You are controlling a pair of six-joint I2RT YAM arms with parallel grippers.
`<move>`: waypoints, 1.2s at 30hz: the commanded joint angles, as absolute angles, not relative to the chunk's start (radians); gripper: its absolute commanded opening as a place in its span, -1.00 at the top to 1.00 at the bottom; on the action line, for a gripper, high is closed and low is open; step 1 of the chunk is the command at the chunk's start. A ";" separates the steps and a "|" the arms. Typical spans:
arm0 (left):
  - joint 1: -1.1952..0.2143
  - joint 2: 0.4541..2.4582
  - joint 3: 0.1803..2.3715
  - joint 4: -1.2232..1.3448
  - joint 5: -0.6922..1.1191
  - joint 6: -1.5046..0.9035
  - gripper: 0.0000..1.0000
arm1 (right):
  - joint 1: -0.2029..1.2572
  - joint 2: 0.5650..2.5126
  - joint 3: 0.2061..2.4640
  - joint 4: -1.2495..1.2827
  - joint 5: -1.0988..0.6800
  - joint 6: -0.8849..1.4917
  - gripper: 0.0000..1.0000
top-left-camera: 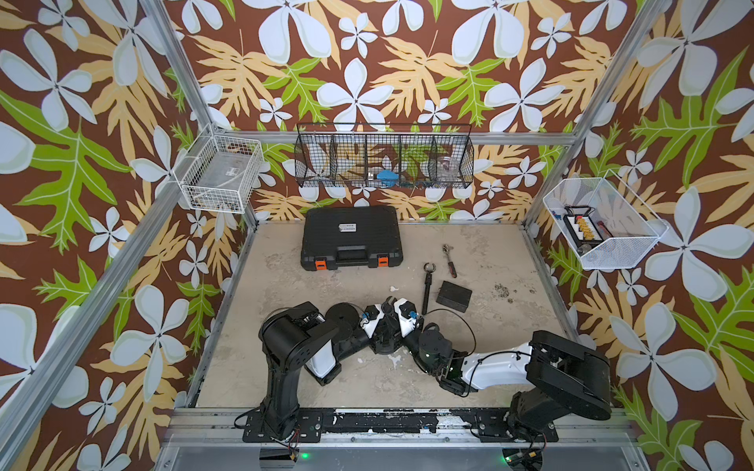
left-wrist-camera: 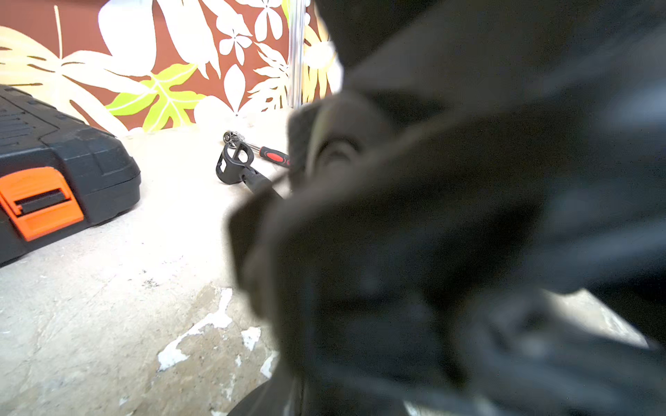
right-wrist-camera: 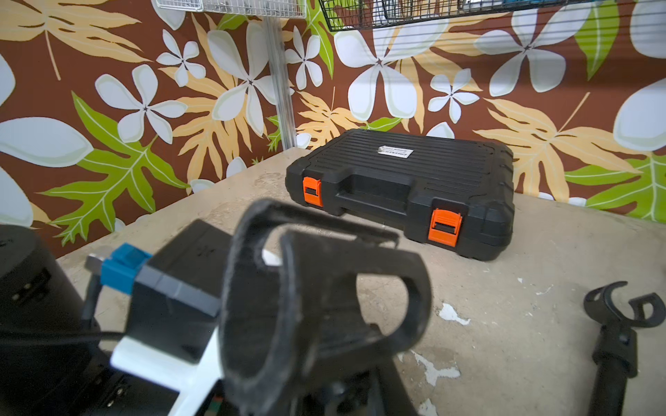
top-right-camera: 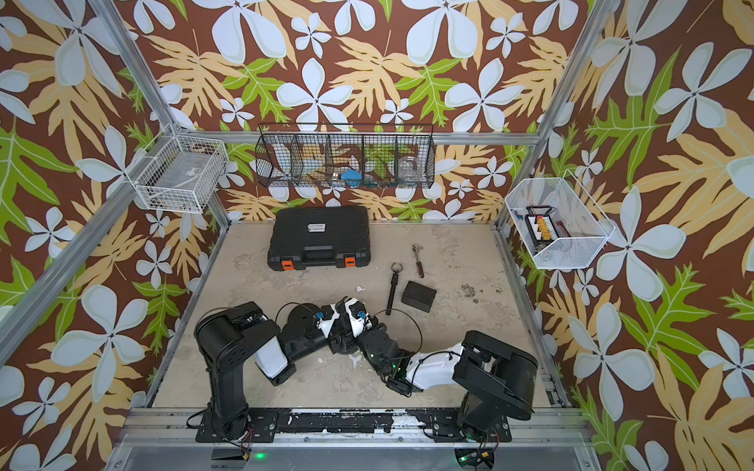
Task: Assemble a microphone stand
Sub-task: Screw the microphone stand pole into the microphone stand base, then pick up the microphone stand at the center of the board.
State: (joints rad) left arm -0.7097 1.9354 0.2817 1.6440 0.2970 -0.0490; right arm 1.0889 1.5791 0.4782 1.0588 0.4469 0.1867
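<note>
The stand's black pole (top-left-camera: 426, 290) lies flat on the table, its clip (top-left-camera: 429, 268) pointing to the back; it also shows as the pole (top-right-camera: 392, 292), the clip (left-wrist-camera: 234, 162) and the clip (right-wrist-camera: 623, 306). Both arms meet at the table's middle, left of the pole. My left gripper (top-left-camera: 385, 305) and right gripper (top-left-camera: 395, 301) sit side by side, almost touching. In the right wrist view the right gripper (right-wrist-camera: 284, 230) has its fingers a little apart, with a black part between them. Blurred black parts fill the left wrist view and hide the left jaws. A round black part (top-left-camera: 384, 349) under both wrists is mostly hidden.
A closed black tool case (top-left-camera: 351, 237) with orange latches stands at the back. A ratchet (top-left-camera: 449, 261) and a small black box (top-left-camera: 453, 296) lie right of the pole. Wire baskets (top-left-camera: 383, 157) hang on the walls.
</note>
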 commanded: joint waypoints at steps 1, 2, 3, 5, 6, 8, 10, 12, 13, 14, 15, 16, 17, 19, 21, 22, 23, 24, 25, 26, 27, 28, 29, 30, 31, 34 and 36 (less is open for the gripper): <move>-0.712 1.934 0.277 1.835 0.354 -0.094 0.56 | 1.084 1.576 0.460 0.834 0.599 0.186 1.00; -0.713 1.933 0.275 1.837 0.352 -0.094 0.54 | 1.083 1.570 0.463 0.838 0.574 0.172 1.00; -0.713 1.932 0.273 1.838 0.351 -0.094 0.52 | 1.083 1.566 0.468 0.839 0.554 0.159 1.00; -0.713 1.932 0.271 1.844 0.350 -0.095 0.48 | 1.083 1.562 0.483 0.842 0.511 0.129 1.00; -0.712 1.932 0.271 1.844 0.350 -0.095 0.47 | 1.083 1.561 0.490 0.841 0.496 0.118 1.00; -0.712 1.930 0.271 1.844 0.352 -0.095 0.44 | 1.078 1.556 0.507 0.832 0.465 0.103 0.99; -0.713 1.925 0.271 1.843 0.354 -0.095 0.43 | 1.072 1.549 0.523 0.819 0.430 0.098 0.74; -0.712 1.924 0.271 1.835 0.357 -0.095 0.48 | 1.067 1.540 0.535 0.811 0.393 0.094 0.27; -0.712 1.925 0.272 1.833 0.356 -0.094 0.53 | 1.065 1.534 0.538 0.807 0.382 0.094 0.03; -0.713 1.926 0.273 1.832 0.357 -0.093 0.58 | 1.065 1.525 0.538 0.804 0.368 0.092 -0.13; -0.712 1.927 0.273 1.832 0.357 -0.092 0.62 | 1.064 1.516 0.538 0.798 0.358 0.091 -0.22; -0.712 1.930 0.273 1.831 0.356 -0.092 0.67 | 1.063 1.501 0.534 0.794 0.349 0.090 -0.29; -0.712 1.933 0.276 1.831 0.358 -0.092 0.70 | 1.062 1.483 0.526 0.789 0.340 0.092 -0.35; -0.712 1.938 0.279 1.831 0.359 -0.092 0.73 | 1.055 1.440 0.500 0.785 0.302 0.093 -0.40; -0.712 1.944 0.281 1.830 0.361 -0.091 0.75 | 1.030 1.387 0.461 0.787 0.220 0.103 -0.41; -0.712 1.947 0.282 1.830 0.363 -0.089 0.76 | 1.009 1.357 0.432 0.797 0.157 0.108 -0.41; -0.712 1.948 0.282 1.829 0.363 -0.087 0.76 | 0.984 1.335 0.407 0.809 0.095 0.118 -0.40; -0.712 1.950 0.284 1.830 0.362 -0.087 0.77 | 0.954 1.311 0.381 0.821 0.031 0.130 -0.40; -0.712 1.952 0.284 1.828 0.365 -0.087 0.77 | 0.924 1.291 0.356 0.836 -0.026 0.136 -0.37; -0.712 1.951 0.285 1.828 0.366 -0.087 0.77 | 0.897 1.280 0.339 0.850 -0.077 0.137 -0.34; -0.712 1.953 0.286 1.828 0.368 -0.087 0.77 | 0.865 1.272 0.326 0.856 -0.129 0.137 -0.28; -0.712 1.953 0.287 1.827 0.370 -0.087 0.78 | 0.840 1.269 0.320 0.859 -0.167 0.132 -0.21; -0.713 1.951 0.288 1.828 0.372 -0.087 0.78 | 0.821 1.269 0.315 0.862 -0.210 0.120 -0.17; -0.712 1.952 0.288 1.828 0.373 -0.087 0.78 | 0.802 1.274 0.312 0.873 -0.264 0.106 -0.15; -0.712 1.950 0.288 1.828 0.376 -0.087 0.79 | 0.786 1.284 0.310 0.890 -0.312 0.094 -0.14; -0.712 1.946 0.289 1.826 0.385 -0.089 0.79 | 0.773 1.317 0.326 0.911 -0.392 0.044 -0.13; -0.713 1.946 0.288 1.826 0.386 -0.089 0.79 | 0.774 1.346 0.353 0.909 -0.402 0.025 -0.13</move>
State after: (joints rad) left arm -0.7116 1.9450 0.2871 1.6581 0.3481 -0.0566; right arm 0.7765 1.3266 0.3309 0.8612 -0.2951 0.0704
